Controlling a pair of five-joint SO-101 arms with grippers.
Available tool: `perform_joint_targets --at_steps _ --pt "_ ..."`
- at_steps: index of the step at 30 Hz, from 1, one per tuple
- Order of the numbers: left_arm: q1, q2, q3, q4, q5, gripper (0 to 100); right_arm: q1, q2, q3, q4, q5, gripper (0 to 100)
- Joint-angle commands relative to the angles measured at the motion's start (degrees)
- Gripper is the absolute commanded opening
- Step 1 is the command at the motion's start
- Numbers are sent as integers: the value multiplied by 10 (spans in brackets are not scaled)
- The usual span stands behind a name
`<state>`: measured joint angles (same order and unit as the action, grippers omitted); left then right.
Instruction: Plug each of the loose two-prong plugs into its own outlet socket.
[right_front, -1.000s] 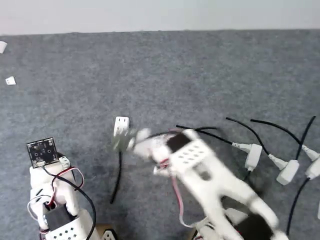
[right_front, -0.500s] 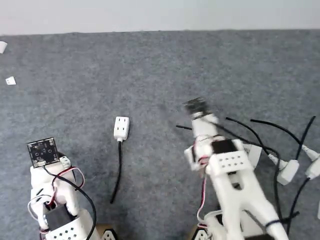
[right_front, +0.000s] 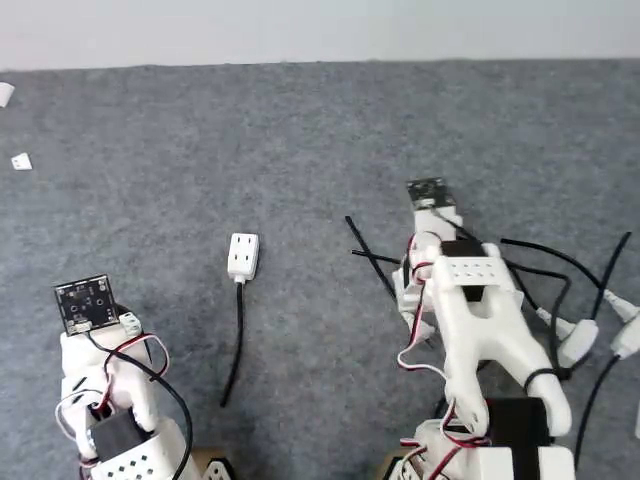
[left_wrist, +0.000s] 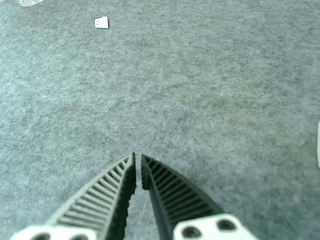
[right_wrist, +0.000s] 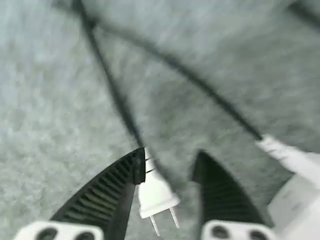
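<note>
Between the spread fingers of the right pincer (right_wrist: 171, 159) lies a loose two-prong plug (right_wrist: 155, 197), touching one finger, ungripped. This pincer has swung away from the outlet socket (right_front: 243, 256), now well apart, bringing this plug along.

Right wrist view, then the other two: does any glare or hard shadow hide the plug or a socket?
Right wrist view: no glare; the white plug and its two prongs show inside the open right gripper. High view: soft even light, no hard shadows on the carpet or the socket. Left wrist view: no glare, evenly lit carpet beyond the shut left gripper.
</note>
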<state>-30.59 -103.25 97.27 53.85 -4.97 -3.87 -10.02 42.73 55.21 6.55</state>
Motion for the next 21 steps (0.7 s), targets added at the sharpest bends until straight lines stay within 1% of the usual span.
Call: perform_joint_targets --at_steps 1,2,4,6,12,16,17,21 --pt "3 -7 -8 3 -4 16 7 -18 -26 5 -11 32" --pt "3 -7 -8 3 -4 16 6 -21 -26 6 -12 35" --pt "3 -7 -8 3 -4 16 4 -24 -26 2 -1 13" --pt "3 -7 -8 3 -4 16 -4 -20 -26 0 27 9" --pt "3 -7 -8 3 -4 16 -58 -6 -5 0 131 16" --pt "3 -7 -8 3 -4 16 -58 16 -7 1 159 17" --pt "3 -7 -8 3 -4 16 -58 20 -8 2 164 26" --pt "3 -7 -8 3 -4 16 -58 21 -7 15 178 117"
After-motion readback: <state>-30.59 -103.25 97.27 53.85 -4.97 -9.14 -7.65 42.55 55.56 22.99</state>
